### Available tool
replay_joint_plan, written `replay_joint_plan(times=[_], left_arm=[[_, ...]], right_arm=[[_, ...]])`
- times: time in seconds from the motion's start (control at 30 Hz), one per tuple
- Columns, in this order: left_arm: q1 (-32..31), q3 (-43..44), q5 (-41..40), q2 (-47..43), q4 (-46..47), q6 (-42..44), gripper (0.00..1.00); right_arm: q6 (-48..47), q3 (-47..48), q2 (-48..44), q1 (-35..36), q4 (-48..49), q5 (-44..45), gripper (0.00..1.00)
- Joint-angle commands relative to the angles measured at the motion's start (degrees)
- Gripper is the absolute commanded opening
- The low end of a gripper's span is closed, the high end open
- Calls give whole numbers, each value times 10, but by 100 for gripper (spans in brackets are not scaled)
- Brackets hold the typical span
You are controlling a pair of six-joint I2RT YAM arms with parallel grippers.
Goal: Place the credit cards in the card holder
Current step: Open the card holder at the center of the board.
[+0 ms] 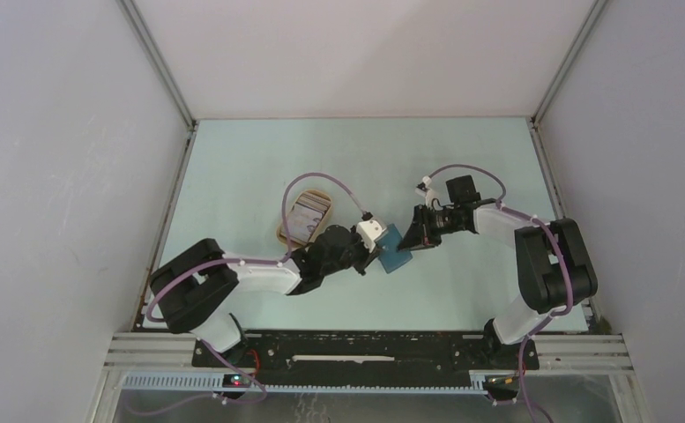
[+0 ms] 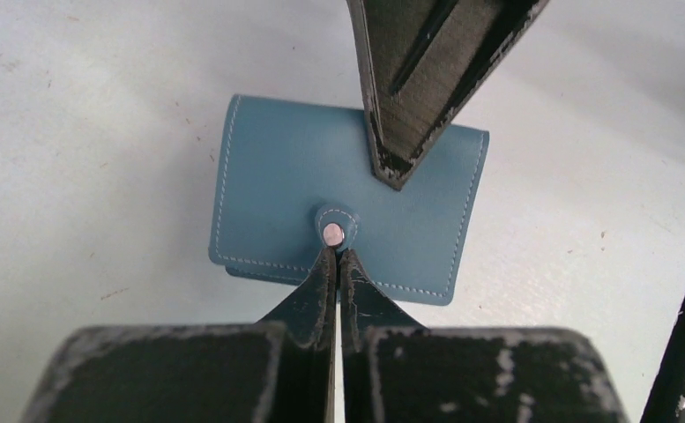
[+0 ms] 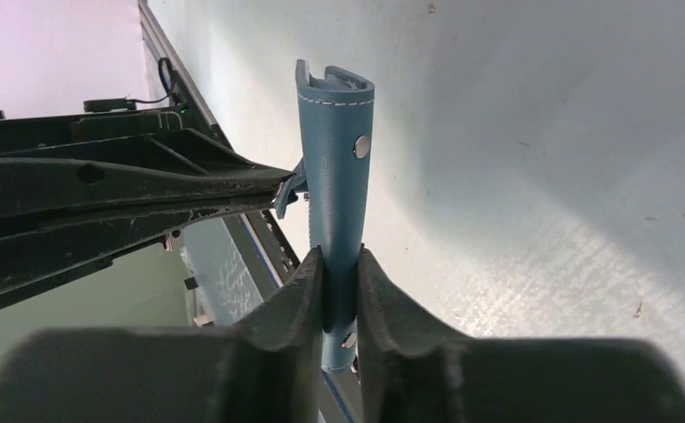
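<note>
The teal-blue card holder (image 1: 398, 256) is folded shut and held between both grippers just above the table. My left gripper (image 2: 337, 257) is shut on its small snap tab (image 2: 332, 232). In the right wrist view the left gripper's tips (image 3: 286, 189) pinch that tab. My right gripper (image 3: 339, 280) is shut on the opposite edge of the card holder (image 3: 336, 176), which shows edge-on there. From the left wrist view the right gripper (image 2: 398, 172) clamps the far edge of the card holder (image 2: 277, 176). The credit cards (image 1: 308, 212) lie stacked in a tan tray.
The tan oval tray (image 1: 284, 234) stands left of the grippers, next to the left arm. Metal enclosure rails (image 1: 167, 203) run along the table's sides and white walls stand behind.
</note>
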Motion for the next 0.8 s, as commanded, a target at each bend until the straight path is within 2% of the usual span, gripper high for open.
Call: replay_joint_plan(times=[0.0, 0.07, 0.13, 0.23, 0.33, 0.4, 0.5, 0.53, 0.63, 0.77], left_arm=[[-3, -26, -27, -44, 57, -11, 0], [-3, -40, -27, -55, 76, -14, 0], [-3, -56, -27, -66, 101, -20, 0], [-3, -75, -27, -77, 129, -30, 0], [-3, -94, -27, -81, 152, -49, 0], [-2, -109, -26, -83, 181, -65, 0], [3, -124, -14, -82, 209, -85, 0], [6, -125, -9, -82, 212, -89, 0], [13, -126, 9, -85, 213, -98, 0], [22, -126, 30, -82, 213, -100, 0]], right_arm=[[8, 23, 6, -3, 2, -12, 15], [6, 24, 5, -5, -3, 1, 5], [4, 24, 5, -8, -5, 11, 1], [2, 26, 9, -13, -6, 4, 1], [-6, 26, 9, -16, -8, -10, 6], [-18, 26, 13, -17, -10, -27, 23], [-46, 43, 22, -17, -37, -35, 61], [-59, 51, 24, -18, -51, -32, 68], [-91, 64, 10, -21, -78, -20, 79], [-174, 79, -33, -21, -117, -13, 84]])
